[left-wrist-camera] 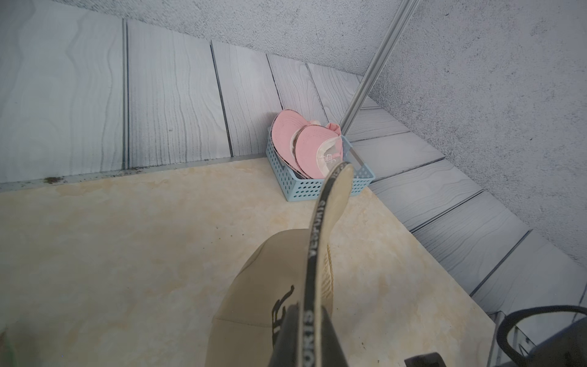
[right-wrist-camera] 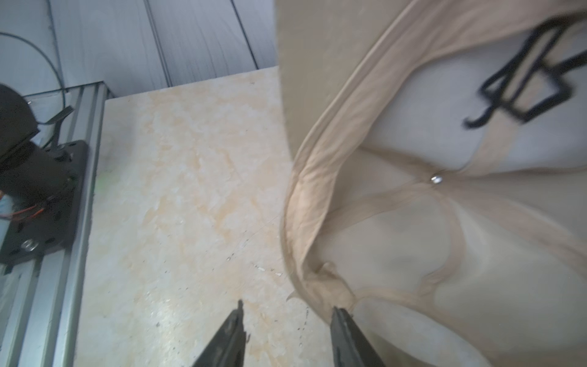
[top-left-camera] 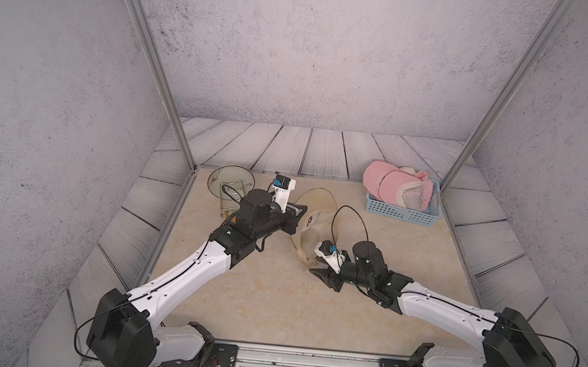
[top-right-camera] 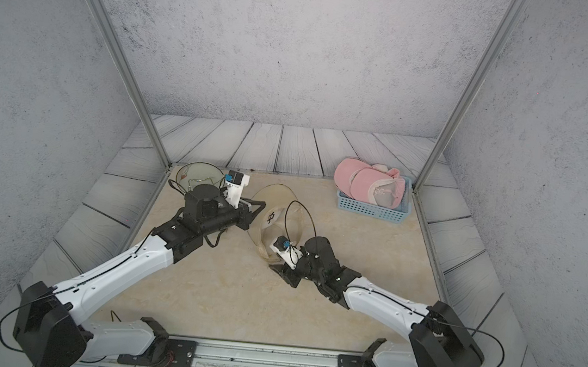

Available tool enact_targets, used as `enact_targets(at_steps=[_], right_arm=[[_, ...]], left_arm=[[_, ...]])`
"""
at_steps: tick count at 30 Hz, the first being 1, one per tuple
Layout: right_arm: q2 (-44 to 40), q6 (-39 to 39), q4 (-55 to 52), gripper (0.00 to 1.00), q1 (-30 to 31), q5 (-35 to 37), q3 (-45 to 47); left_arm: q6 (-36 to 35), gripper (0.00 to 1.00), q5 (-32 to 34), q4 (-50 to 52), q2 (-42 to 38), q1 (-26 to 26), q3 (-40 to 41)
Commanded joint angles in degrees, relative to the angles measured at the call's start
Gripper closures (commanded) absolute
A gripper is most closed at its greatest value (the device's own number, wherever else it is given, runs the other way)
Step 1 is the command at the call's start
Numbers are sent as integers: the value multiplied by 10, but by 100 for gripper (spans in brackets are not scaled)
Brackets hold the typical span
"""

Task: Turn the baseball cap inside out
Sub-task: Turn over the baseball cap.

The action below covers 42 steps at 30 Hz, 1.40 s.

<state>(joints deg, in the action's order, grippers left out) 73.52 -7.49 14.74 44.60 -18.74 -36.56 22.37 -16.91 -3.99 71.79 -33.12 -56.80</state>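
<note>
Nearest the robot's base, the right gripper [right-wrist-camera: 287,308] is seen well above the table [top-left-camera: 256,291] with its jaws apart and nothing between them; one jaw lies against the rear edge of the sweatband [right-wrist-camera: 313,222], the other over bare tabletop. Just beyond it, the beige baseball cap [top-left-camera: 312,228] is found near the middle of the table, raised on its side, with its opening turned toward the right gripper, so that the lining, the seam tapes and the back of the top button [right-wrist-camera: 436,179] are exposed in the right wrist view. On the cap's far side, the brim [left-wrist-camera: 336,190] is clamped edge-on in the closed left gripper [left-wrist-camera: 306,321]. The crown is judged not yet turned: its lettered outer face is presented to the left wrist camera. The step in hand is taken to be a fresh hold on the rim. Next, the sweatband would have to be pinched and peeled back over the crown, or the crown pushed through, while the brim is held firm. Farther off, a glass plate on a wire stand [top-left-camera: 223,177] and a blue basket [top-left-camera: 400,213] of pink caps [top-left-camera: 393,185] are left untouched.
</note>
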Motion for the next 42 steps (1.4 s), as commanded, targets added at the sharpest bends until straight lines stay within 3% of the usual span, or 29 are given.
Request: enact_targets(at_steps=[1, 7, 15, 20, 27, 35, 39, 42], right_arm=[[-13, 45, 57, 59, -2, 78, 8], [-9, 79, 108, 74, -2, 136, 4], [42, 113, 218, 86, -1, 186, 5], [78, 129, 229, 87, 0, 235, -4], [95, 131, 227, 88, 0, 319, 5], [98, 170, 189, 92, 0, 493, 5], [106, 174, 153, 93, 0, 483, -6], [90, 156, 170, 92, 0, 414, 8]], left_arm=[[35, 100, -46, -29, 8, 3, 6], [52, 100, -75, -33, 7, 3, 30], [150, 100, -195, -124, 45, 3, 43], [213, 100, -233, -181, 67, 3, 42], [243, 100, -241, -202, 67, 3, 39], [241, 100, -251, -171, 65, 3, 30], [222, 100, -263, -148, 65, 3, 19], [182, 100, -225, -87, 57, 3, 10]])
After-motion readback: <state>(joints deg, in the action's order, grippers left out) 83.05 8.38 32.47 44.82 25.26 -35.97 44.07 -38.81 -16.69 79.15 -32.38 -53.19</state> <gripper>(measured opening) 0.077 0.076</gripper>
